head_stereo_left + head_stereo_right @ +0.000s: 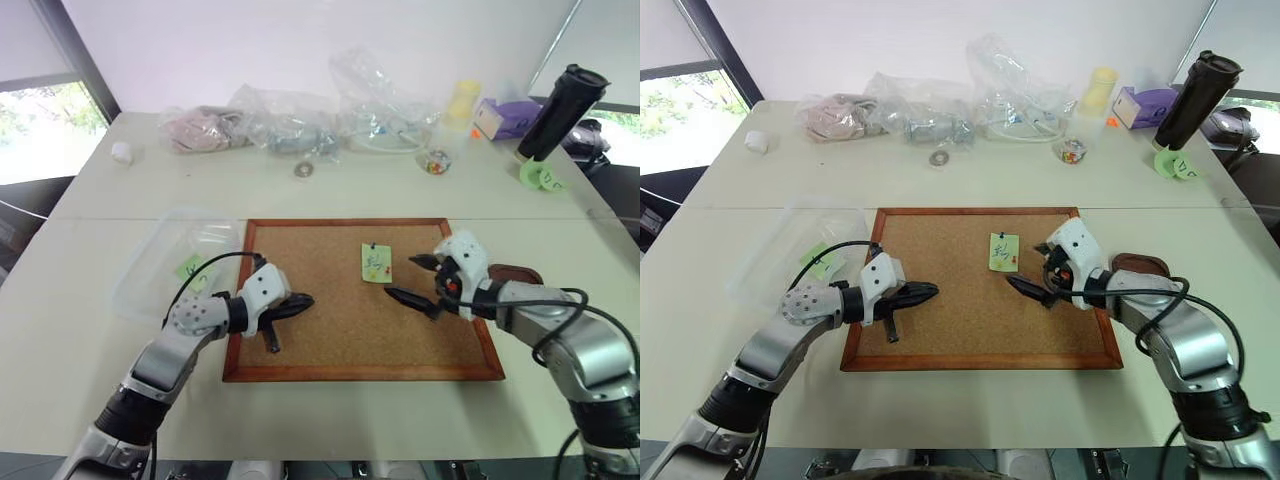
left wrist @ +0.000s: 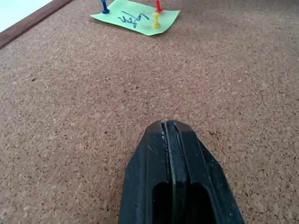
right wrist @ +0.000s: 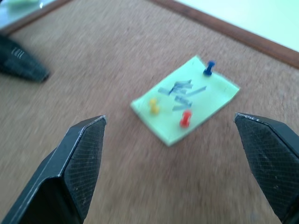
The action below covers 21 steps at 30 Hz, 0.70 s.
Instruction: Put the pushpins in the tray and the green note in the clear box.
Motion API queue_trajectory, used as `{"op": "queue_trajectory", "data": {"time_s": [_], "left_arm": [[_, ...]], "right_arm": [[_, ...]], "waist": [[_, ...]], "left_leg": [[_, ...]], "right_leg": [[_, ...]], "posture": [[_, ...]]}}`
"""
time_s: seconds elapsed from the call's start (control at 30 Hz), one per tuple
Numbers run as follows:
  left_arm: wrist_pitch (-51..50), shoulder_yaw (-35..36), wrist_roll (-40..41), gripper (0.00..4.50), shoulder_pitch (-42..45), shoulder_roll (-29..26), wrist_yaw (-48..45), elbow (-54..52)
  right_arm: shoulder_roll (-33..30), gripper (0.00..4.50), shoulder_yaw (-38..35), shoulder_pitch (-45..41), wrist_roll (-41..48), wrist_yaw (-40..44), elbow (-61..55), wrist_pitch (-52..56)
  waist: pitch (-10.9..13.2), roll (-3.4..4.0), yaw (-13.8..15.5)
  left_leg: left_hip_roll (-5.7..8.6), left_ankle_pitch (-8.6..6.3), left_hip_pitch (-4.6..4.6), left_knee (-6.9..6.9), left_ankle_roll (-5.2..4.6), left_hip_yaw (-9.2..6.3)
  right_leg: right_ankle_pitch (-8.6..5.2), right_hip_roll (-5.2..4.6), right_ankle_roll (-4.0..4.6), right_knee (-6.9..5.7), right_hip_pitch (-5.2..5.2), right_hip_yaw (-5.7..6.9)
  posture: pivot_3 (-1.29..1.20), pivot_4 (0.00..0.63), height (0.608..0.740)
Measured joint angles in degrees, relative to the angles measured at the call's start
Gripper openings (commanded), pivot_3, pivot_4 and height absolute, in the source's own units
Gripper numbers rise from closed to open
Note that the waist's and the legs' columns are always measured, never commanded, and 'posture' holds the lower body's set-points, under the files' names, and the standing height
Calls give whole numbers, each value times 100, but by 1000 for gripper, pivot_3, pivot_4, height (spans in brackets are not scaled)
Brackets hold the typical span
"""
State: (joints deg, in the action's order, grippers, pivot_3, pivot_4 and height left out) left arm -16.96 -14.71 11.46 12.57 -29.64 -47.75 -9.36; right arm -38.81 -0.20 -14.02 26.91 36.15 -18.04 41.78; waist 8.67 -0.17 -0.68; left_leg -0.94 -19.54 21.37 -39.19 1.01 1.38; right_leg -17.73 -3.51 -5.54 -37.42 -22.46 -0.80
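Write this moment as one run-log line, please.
left gripper: shut, empty | right gripper: open, facing green note | pushpins: still pinned

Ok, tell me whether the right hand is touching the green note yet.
Apart. The right wrist view shows the open right hand short of the green note, bare cork board between its fingers and the paper.

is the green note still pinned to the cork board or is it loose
Pinned. The green note lies flat on the cork board with blue, yellow and red pushpins stuck in it.

Silver-grey arms, white wrist housings, black cables, black ribbed jaws.
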Motion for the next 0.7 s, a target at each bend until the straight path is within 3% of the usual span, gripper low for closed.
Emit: {"op": "queue_trajectory", "data": {"time_s": [0.4,0.7], "left_arm": [[6,8,-60,32,-161,75,167,-116],[-5,46,-83,32,-342,82,280,-248]], "right_arm": [[857,4500,608,-1351,-945,-380,1575,-309],[1113,4500,829,-1669,-1447,-416,2326,-509]], "waist": [[-12,18,-8],[-12,16,-37]], "left_leg": [[0,7,-3,0,13,3],[0,6,-3,0,11,5]], "right_leg": [[0,-1,0,-9,-2,1],[0,-3,0,-17,-7,0]], "posture": [[0,150,740],[0,150,740]]}}
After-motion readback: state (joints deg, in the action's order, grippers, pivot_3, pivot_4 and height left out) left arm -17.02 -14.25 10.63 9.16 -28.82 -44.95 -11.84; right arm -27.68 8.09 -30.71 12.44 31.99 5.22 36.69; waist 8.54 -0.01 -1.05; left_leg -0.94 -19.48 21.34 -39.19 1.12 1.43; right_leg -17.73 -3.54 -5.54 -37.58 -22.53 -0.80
